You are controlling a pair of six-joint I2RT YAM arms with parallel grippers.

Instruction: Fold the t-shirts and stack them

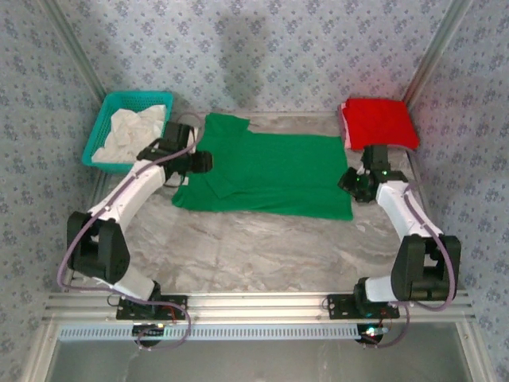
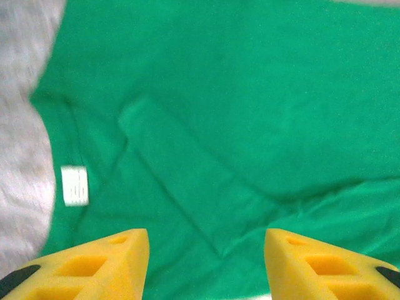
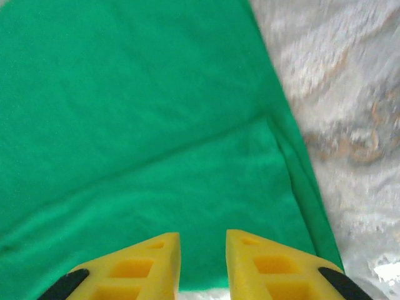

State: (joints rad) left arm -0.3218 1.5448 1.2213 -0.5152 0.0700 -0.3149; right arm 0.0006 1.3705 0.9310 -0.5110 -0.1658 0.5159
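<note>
Green fabric t-shirt [image 1: 270,177] lies part-folded; folded red fabric t-shirt [image 1: 380,121] past its right end | left gripper [image 2: 206,242] half-open, right gripper [image 3: 203,242] barely parted, both empty above green cloth | risk: single-layer pinch could drag fold apart.

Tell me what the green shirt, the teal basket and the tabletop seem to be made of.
Green shirt: soft knit fabric with a matte look; it creases and has a sewn neck label.
Teal basket: probably plastic, with latticed mesh walls.
Tabletop: grey marble-patterned surface with some sheen; whether it is real stone or a printed sheet, I cannot tell.
</note>
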